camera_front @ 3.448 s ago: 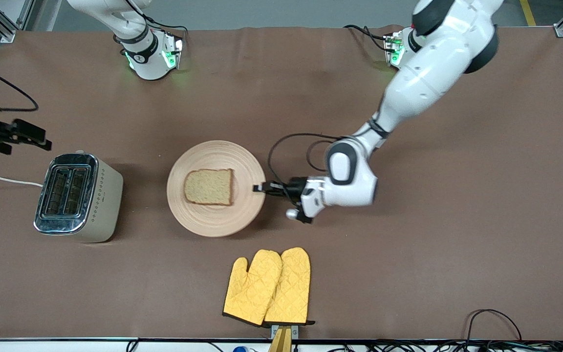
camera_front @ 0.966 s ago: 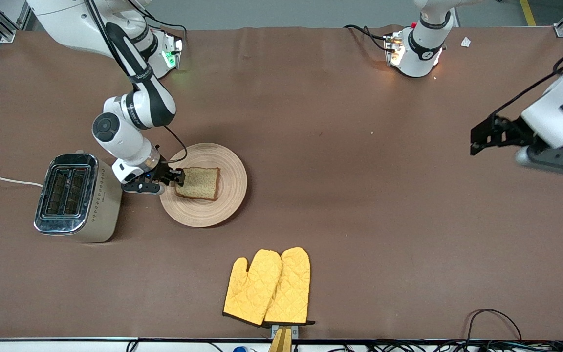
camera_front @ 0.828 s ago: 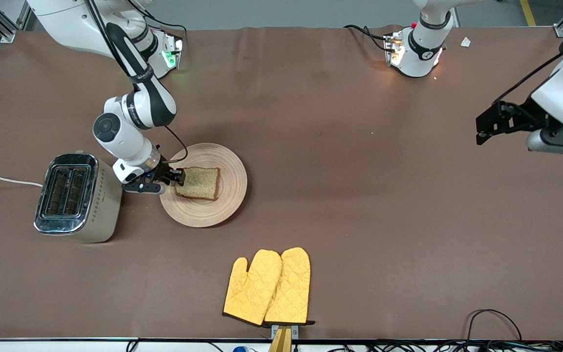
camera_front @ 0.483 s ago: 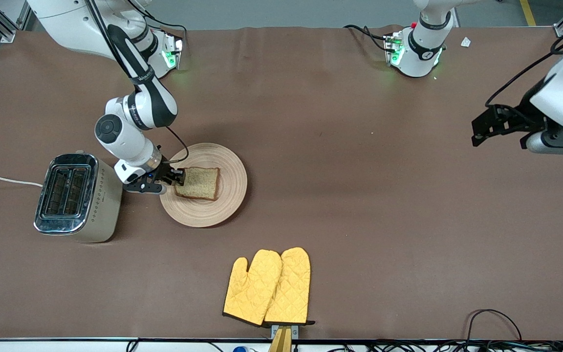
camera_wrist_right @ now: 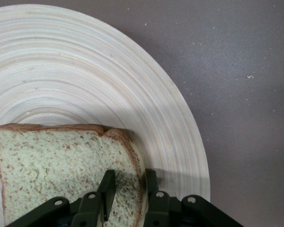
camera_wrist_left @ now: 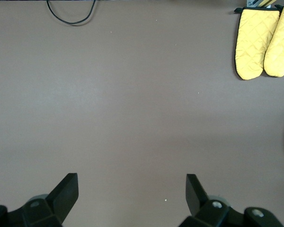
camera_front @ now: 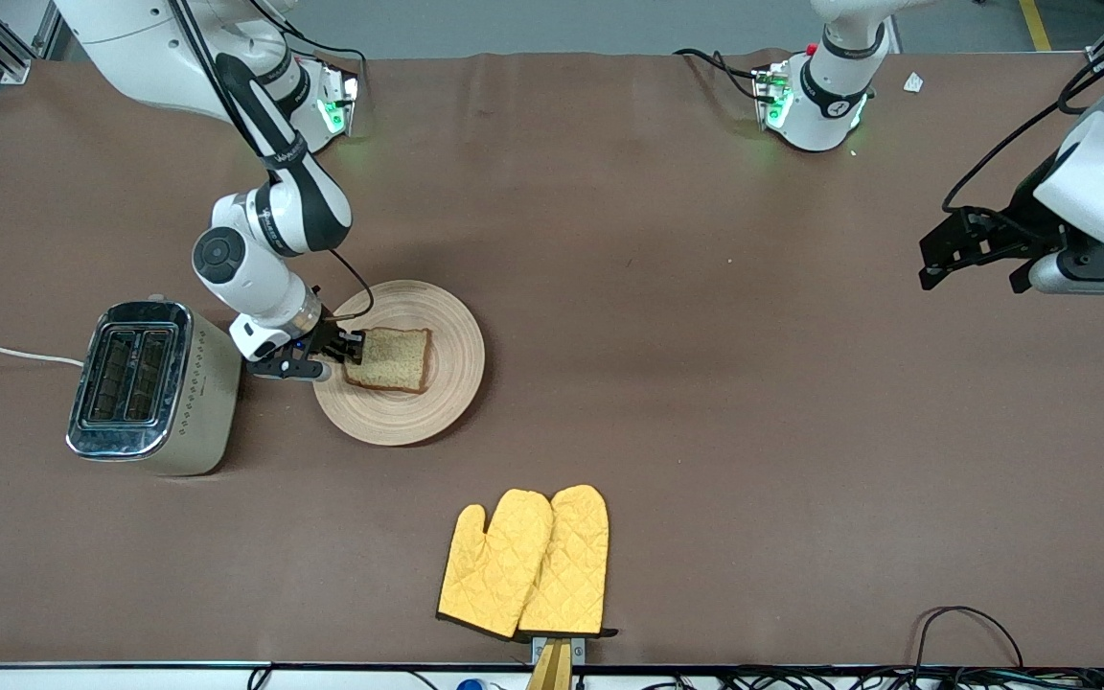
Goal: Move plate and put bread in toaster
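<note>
The bread (camera_front: 397, 359) lies flat on the wooden plate (camera_front: 461, 359), beside the toaster (camera_front: 145, 383), which stands toward the right arm's end of the table. My right gripper (camera_front: 353, 347) is low over the plate's toaster-side edge. It is closing on the bread's crust edge, one finger on top and one at the edge. In the right wrist view the gripper (camera_wrist_right: 128, 187) is still closing on the bread (camera_wrist_right: 61, 161) on the plate (camera_wrist_right: 85, 71). My left gripper (camera_front: 935, 261) is open and empty, raised over bare table at the left arm's end. It also shows in the left wrist view (camera_wrist_left: 131, 189).
Two yellow oven mitts (camera_front: 528, 561) lie near the table's front edge and show in the left wrist view (camera_wrist_left: 262, 40). The toaster's white cord (camera_front: 6, 353) runs off the table's end. Cables lie along the front edge.
The plate now sits closer to the toaster. The left arm has let go of its rim and withdrawn. The right gripper has come onto the bread and shifted slightly.
</note>
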Controlling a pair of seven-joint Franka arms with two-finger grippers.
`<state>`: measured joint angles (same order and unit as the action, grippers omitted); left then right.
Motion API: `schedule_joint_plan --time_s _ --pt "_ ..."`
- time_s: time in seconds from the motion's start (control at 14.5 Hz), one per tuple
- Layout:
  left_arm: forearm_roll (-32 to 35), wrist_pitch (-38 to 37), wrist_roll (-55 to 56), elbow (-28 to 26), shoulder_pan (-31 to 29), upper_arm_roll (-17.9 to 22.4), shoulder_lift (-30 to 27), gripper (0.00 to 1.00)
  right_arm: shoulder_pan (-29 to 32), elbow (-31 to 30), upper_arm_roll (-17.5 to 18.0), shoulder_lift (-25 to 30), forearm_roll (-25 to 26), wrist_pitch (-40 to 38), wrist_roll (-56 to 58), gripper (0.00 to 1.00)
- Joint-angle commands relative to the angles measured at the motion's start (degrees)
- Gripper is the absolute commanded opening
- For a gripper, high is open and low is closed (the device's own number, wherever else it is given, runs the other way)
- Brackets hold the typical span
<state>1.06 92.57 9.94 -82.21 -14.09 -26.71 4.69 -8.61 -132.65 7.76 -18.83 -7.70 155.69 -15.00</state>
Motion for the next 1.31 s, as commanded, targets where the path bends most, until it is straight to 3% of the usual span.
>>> schedule_joint_plan --time_s 0.0,0.07,0.21,0.62,0.76,0.83,1.03,1.24 --pt "-0.44 0.25 -1.15 -1.90 8.24 9.69 -2.66 1.00 -0.35 -0.68 0.15 -0.59 -0.21 1.29 -0.56 0.11" --pt "-0.79 0.16 -1.50 -2.07 13.07 15.49 -2.93 1.00 -0.26 -0.60 0.15 -0.59 -0.21 0.85 -0.47 0.04" --pt "-0.88 -0.10 -1.51 -2.16 16.98 19.84 -3.02 1.00 0.00 0.89 0.15 -0.59 -0.04 -1.68 0.15 0.00" --pt "-0.79 -0.28 -1.51 -2.25 18.49 21.44 -3.02 1.00 2.02 17.75 0.24 0.02 -0.74 -30.23 -6.96 0.00" --pt "-0.79 -0.28 -1.68 -2.16 18.40 21.44 -3.02 1.00 2.64 22.41 0.07 0.20 -7.56 -36.65 -6.80 0.00" --pt "-0.79 -0.28 -1.77 -2.08 18.40 21.44 -3.02 1.00 2.55 24.61 -0.11 0.20 -7.51 -39.21 -6.71 0.00" --pt "-0.97 -0.28 -1.86 -1.90 18.40 21.44 -3.02 1.00 3.08 32.85 -0.46 0.72 -0.86 -50.78 -6.53 0.00" --pt "-1.14 -0.28 -1.86 -1.81 18.39 21.26 -3.02 1.00 2.46 43.06 -0.02 0.82 15.12 -63.37 -5.75 0.00"
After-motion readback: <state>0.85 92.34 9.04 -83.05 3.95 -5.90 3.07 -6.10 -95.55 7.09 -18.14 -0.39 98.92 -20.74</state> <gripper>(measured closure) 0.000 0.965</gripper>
